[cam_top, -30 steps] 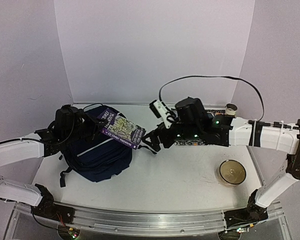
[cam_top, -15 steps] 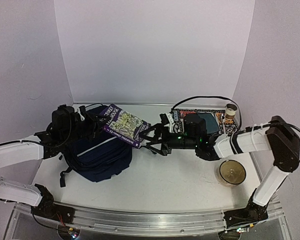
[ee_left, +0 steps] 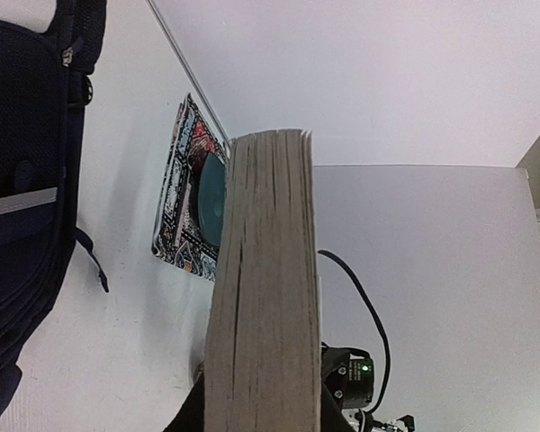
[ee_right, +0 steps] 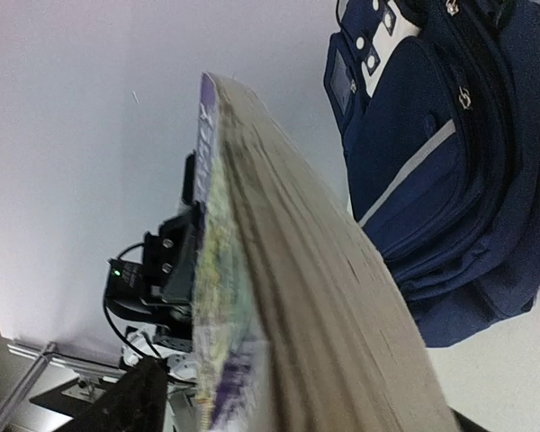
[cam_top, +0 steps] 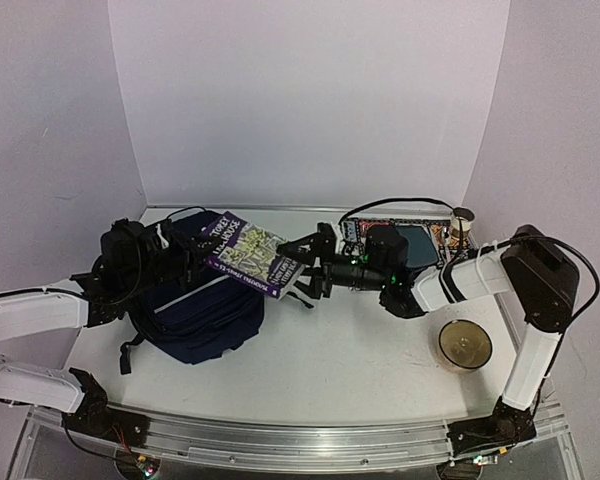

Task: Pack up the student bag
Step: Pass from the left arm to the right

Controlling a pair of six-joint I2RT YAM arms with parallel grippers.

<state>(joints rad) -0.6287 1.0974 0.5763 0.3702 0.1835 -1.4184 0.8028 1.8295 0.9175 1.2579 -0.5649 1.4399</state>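
**Entry: one book, two claws**

Large navy fabric backpack [cam_top: 195,310] lies near-left, under my left claw [cam_top: 183,262], which clamps a thick purple-covered paperback [cam_top: 250,258]. Its long axis runs right toward my right claw [cam_top: 302,268], jaws straddling that end (grip: cannot tell).

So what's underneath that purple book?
The book hangs above the top of the navy backpack and some of the table. The part of the bag directly beneath it is covered.

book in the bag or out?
Out. The book is held up outside the student bag, one end in the left hand.
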